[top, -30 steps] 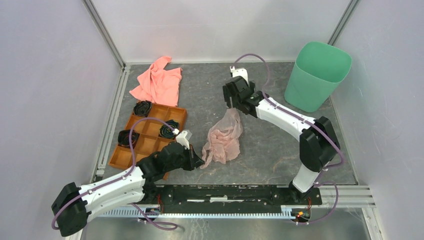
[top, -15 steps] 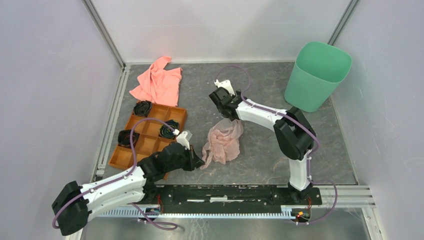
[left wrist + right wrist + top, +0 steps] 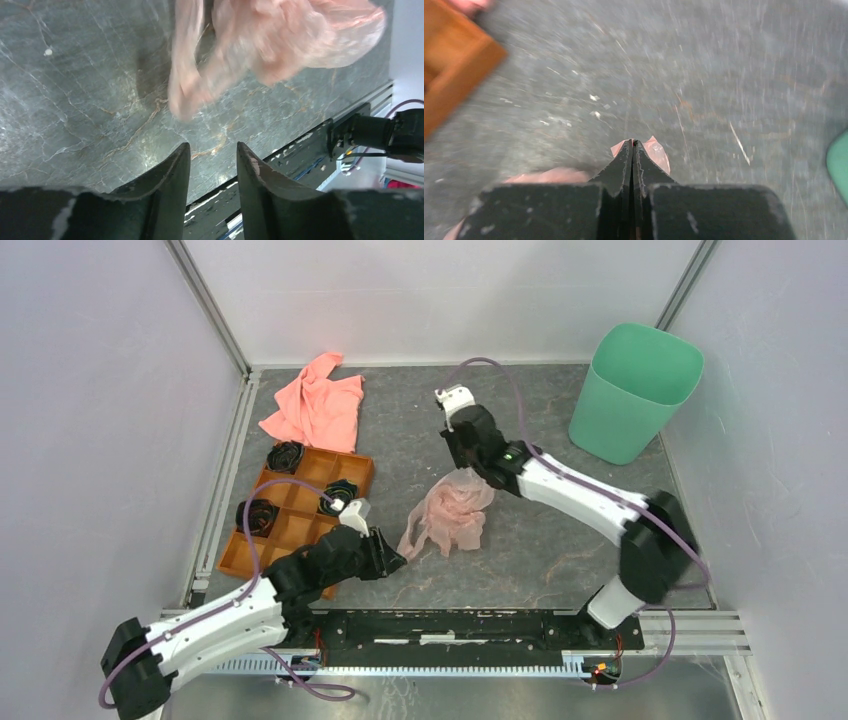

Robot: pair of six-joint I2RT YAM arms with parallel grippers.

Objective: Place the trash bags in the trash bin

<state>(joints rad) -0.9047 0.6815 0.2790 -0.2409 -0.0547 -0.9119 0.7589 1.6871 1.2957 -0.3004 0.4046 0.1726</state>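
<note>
We judge the filmy trash bag [image 3: 455, 515] light and slippery, best held where our right gripper [image 3: 632, 143] pinches its bunched top; our left gripper [image 3: 213, 147] gapes empty.

Grey marbled tabletop [image 3: 545, 555], pale lilac walls [image 3: 100, 390]

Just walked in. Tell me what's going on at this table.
The right gripper is shut on an edge of the thin pink trash bag, and the rest of the bag trails crumpled onto the table. The left gripper is open and low by the bag's near end, holding nothing. The green trash bin stands upright in the far right corner, apart from the bag, so the bag is not yet in it.
</note>
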